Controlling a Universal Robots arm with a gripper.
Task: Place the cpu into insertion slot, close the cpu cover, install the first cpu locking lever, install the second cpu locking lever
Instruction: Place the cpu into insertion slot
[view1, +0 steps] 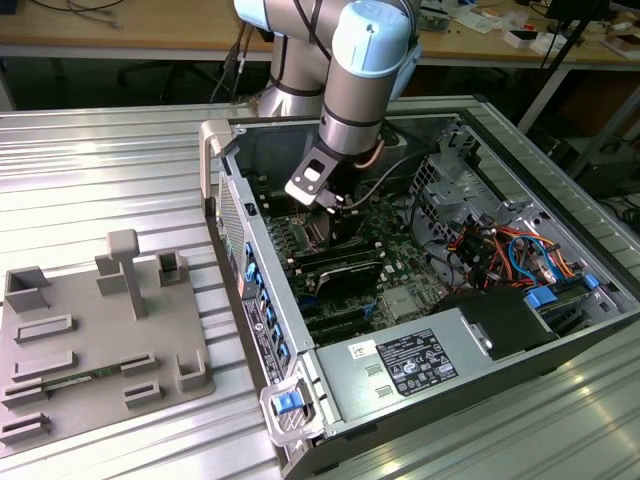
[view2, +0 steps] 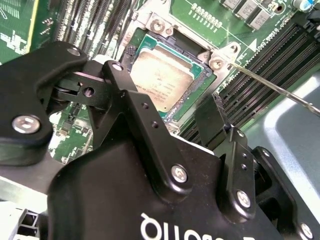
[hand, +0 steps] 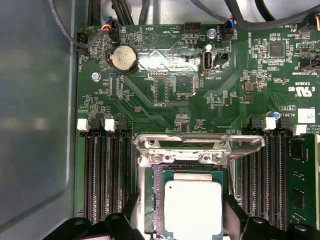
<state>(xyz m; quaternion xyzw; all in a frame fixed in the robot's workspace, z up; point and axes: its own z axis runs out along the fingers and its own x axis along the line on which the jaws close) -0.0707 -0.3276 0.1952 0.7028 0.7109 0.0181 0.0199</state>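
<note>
Shows silver-grey square cpu (hand: 192, 210) seated in black insertion slot (hand: 158, 205) between spread, empty jaws of black gripper (view2: 162, 90); silver-frame cpu cover (hand: 200, 142) unclosed.

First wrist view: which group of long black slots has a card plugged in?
The group across the cpu from the grey wall: a green card stands in it; the other group looks empty.

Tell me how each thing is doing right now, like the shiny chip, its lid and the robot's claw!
cpu: lying flat in the insertion slot, top bare.
insertion slot: filled by the cpu.
cpu cover: swung up, open.
locking lever: swung out, not hooked down.
gripper: open, empty, a finger on each side of the cpu.
computer case: side off, insides showing.
</note>
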